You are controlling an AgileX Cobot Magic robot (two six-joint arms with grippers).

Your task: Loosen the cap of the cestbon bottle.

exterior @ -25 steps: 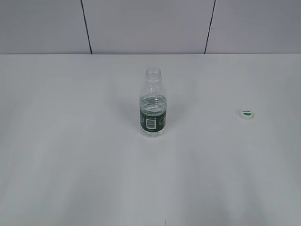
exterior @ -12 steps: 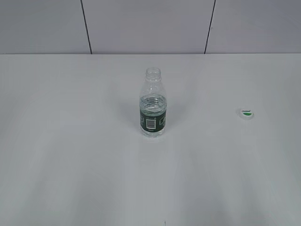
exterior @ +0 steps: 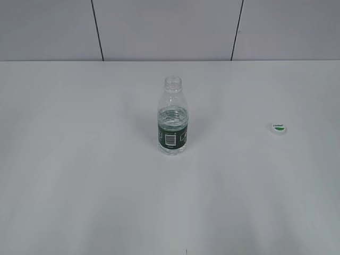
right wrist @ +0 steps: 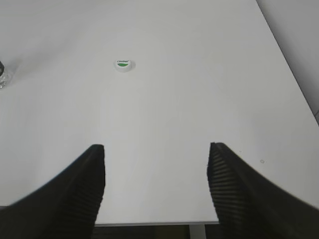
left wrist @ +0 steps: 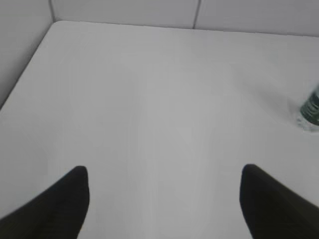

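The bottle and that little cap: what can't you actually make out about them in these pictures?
- The cestbon bottle: the left wrist view's right edge cuts it to a blurred sliver; the right wrist view's left edge leaves only a bit.
- The cap: its lettering is too small to read in any view.
- The left gripper and right gripper: absent from the exterior view.

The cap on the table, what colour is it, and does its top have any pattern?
The cap is white with a green leaf-shaped mark on top; right wrist view.

Cestbon bottle point(left wrist: 311, 108) edge-cropped, blurred
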